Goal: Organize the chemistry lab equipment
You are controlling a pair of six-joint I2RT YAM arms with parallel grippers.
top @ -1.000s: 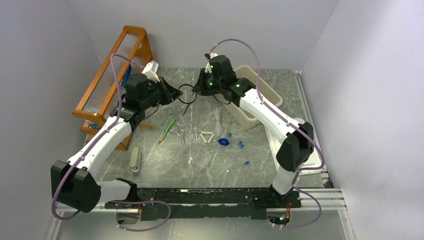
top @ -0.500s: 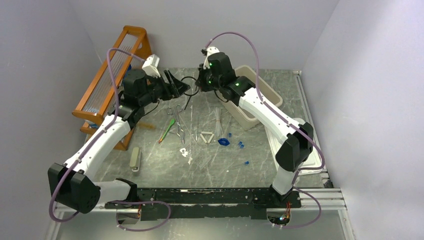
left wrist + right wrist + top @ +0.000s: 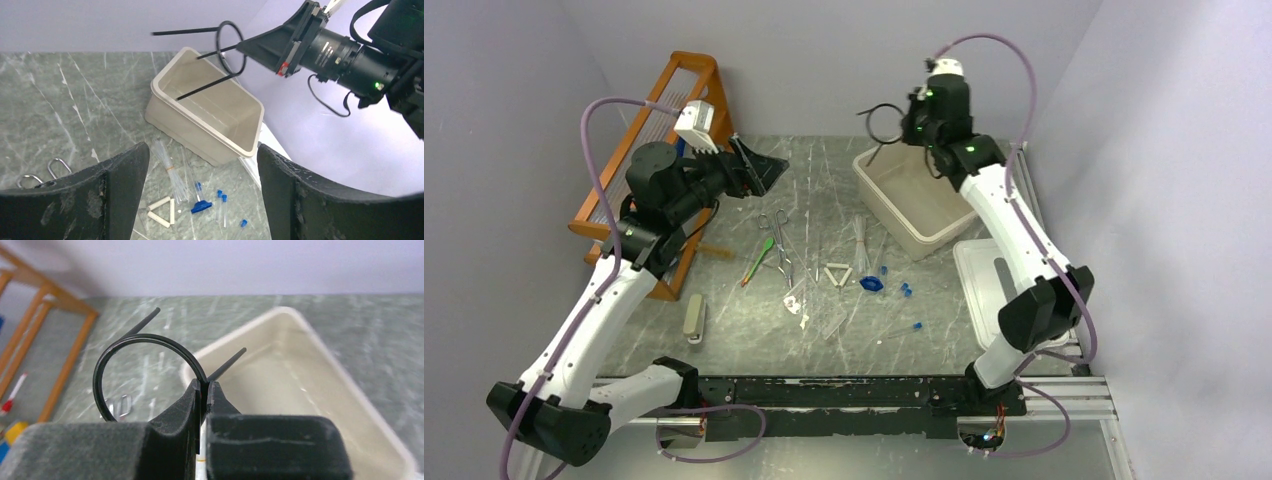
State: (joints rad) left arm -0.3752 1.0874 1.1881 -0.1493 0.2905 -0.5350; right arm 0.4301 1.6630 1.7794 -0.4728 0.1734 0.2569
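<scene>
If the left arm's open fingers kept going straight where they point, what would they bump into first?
Most likely the beige tub, dead ahead between the open fingers of the left gripper. Depth is unclear: tilted lower, it could touch the clear thin tubes on the table first.

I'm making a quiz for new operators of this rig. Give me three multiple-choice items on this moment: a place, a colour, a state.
1. Where is the black wire ring? A) lying flat inside the beige tub B) held in the air over the tub's far end C) leaning against the tub's outside
2. The caps on the small tubes are: A) blue B) red C) yellow
3. The left gripper has its jaws: A) shut on the ring B) wide open and empty C) shut on nothing
Answers: 1 B, the right gripper pinches it clear of the tub. 2 A, the caps show blue. 3 B, a wide gap, nothing in it.
</scene>
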